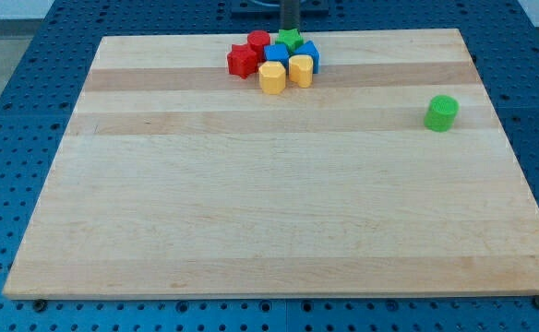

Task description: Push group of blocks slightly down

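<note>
A tight group of several blocks sits near the board's top edge, a little left of centre. It holds a red star (242, 61), a red cylinder (258, 41), a green star (291, 39), two blue blocks (276, 53) (310, 53) and two yellow blocks (272, 77) (301, 70). The dark rod comes down from the view's top. My tip (289, 29) is right behind the green star, at the group's top side. Whether it touches the star I cannot tell.
A lone green cylinder (441, 112) stands far off at the view's right. The wooden board (269, 212) lies on a blue perforated table (29, 111). The group is close to the board's top edge.
</note>
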Action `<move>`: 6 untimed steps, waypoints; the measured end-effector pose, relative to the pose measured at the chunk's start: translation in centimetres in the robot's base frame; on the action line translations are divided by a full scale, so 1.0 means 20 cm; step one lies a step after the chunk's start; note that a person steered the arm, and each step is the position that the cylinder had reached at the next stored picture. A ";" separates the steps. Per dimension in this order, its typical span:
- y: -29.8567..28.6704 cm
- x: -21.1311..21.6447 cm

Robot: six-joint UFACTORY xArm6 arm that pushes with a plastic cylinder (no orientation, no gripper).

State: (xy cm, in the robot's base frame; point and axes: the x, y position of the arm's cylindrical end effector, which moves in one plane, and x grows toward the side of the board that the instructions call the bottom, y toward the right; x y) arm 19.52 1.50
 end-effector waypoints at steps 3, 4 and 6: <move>0.00 0.17; 0.03 0.22; 0.06 0.38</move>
